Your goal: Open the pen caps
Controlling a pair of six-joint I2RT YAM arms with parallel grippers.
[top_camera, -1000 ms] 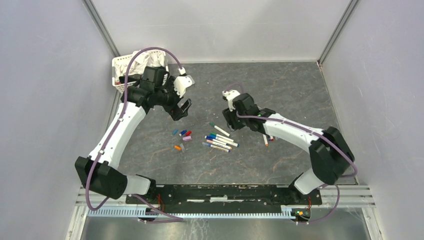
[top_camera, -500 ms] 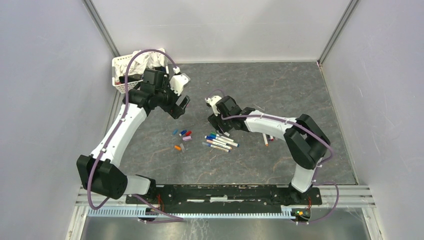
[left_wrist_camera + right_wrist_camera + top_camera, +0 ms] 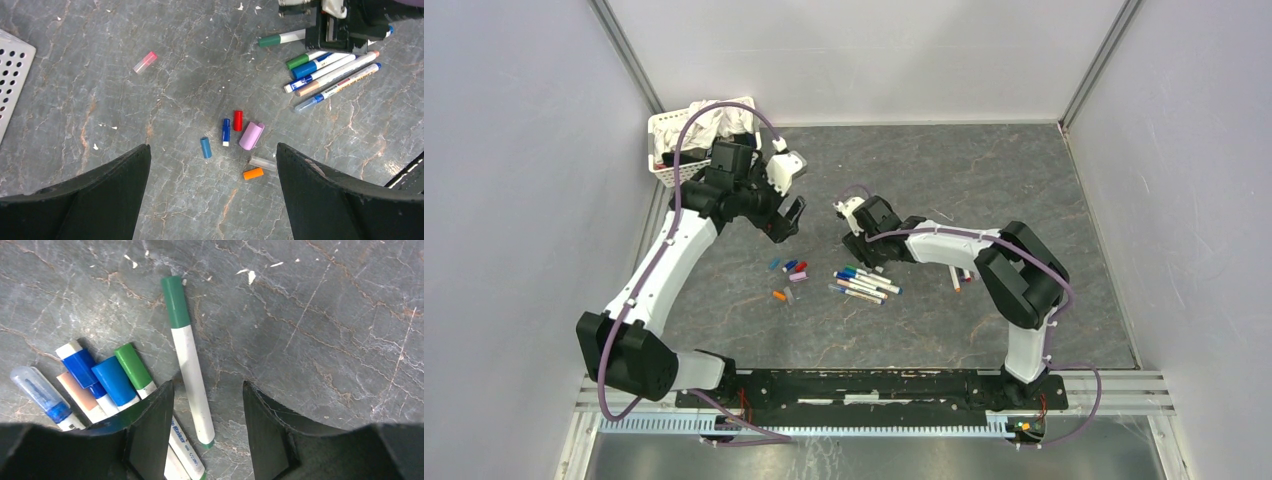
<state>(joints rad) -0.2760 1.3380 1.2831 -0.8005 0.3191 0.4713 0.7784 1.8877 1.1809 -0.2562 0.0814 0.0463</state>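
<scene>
2 white arms, black joints, purple cables

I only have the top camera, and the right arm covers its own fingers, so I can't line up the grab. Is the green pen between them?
Observer: Yes. On the right wrist camera the green pen lies in the gap of the right gripper, with the jaws open and not pinching it.
Operator: Is its cap on?
Observer: Yes, the green cap sits on the end pointing away from the fingers.
Operator: And the left side?
Observer: Its wrist camera shows the left gripper wide open and empty, above the loose caps.
</scene>
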